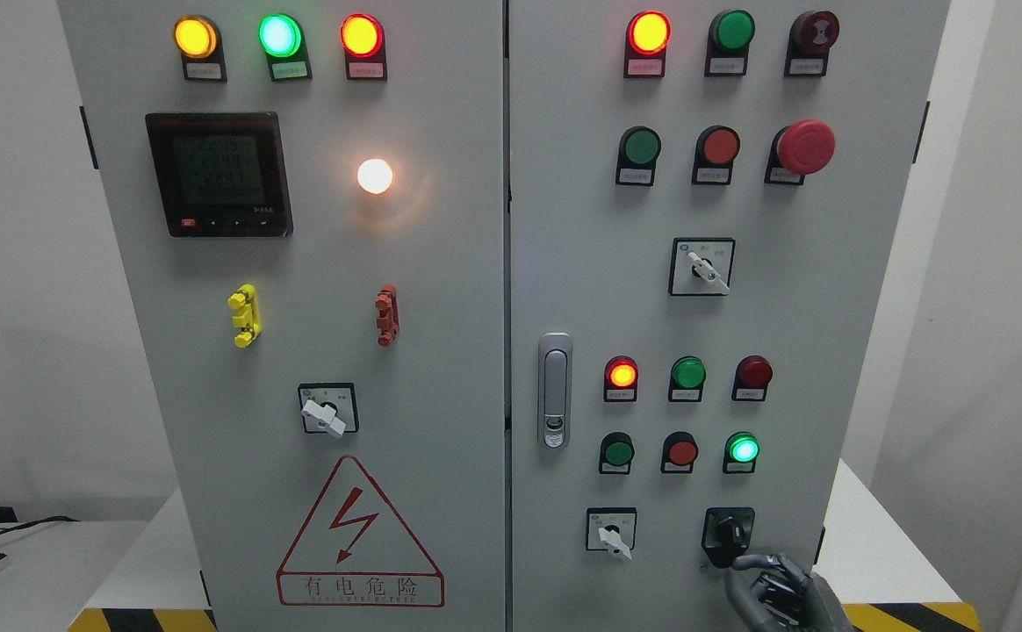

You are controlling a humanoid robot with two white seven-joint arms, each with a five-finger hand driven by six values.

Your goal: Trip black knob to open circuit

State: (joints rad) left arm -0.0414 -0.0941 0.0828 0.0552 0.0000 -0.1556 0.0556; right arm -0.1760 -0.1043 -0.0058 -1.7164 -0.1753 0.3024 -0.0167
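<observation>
right hand point(774, 586) fingers curled, empty | just below black knob point(728, 533) | cabinet point(441, 351) lamps lit

Cabinet point(441, 544): two doors side by side, seam down the middle.
Left door, top edge: three lamps point(279, 37) in a row.
Meter point(218, 174): below those lamps, toward the left edge; a single lamp point(375, 175) to its right.
Warning triangle point(359, 535): bottom of the left door, under a rotary switch point(327, 409).
Door handle point(554, 389): left edge of the right door, mid-height.
Mushroom button point(805, 147): upper right corner area, right of two push buttons.
Black knob point(728, 534): lower right corner of the right door, right of a small selector point(611, 530).
Right hand point(779, 592): bottom edge, just below the black knob, fingers curled, seemingly touching its lower rim.
</observation>
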